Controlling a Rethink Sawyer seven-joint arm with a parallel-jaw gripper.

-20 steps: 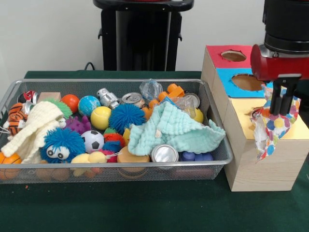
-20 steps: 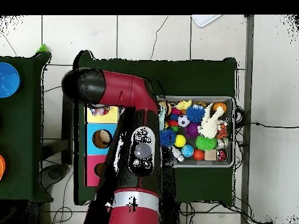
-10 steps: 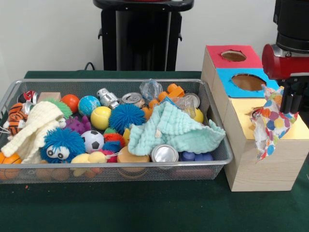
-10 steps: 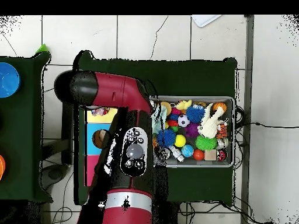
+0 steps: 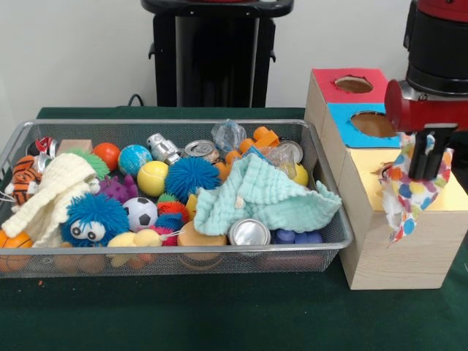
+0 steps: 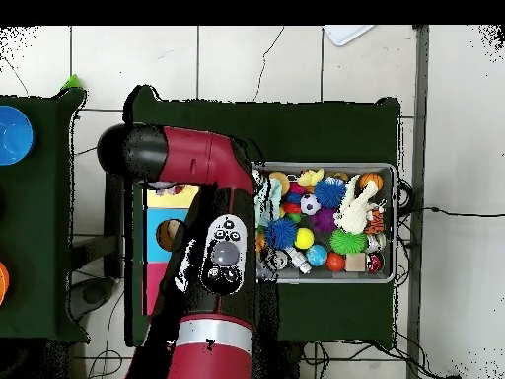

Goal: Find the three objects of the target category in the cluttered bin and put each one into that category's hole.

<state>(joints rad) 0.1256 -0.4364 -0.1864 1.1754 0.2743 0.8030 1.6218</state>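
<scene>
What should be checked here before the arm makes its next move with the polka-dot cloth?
1. Gripper over the yellow-panelled box: ok.
2. Grip on the polka-dot cloth: cannot tell; the tips sit against the cloth, but whether they pinch it is unclear.
3. Cloth inside the yellow hole: not ok; most of it is above the box's yellow top.
4. Blue hole and red hole free of cloth: ok.
5. Mint-green cloth and cream knitted cloth not yet sorted: ok, both lie in the wire bin.
</scene>
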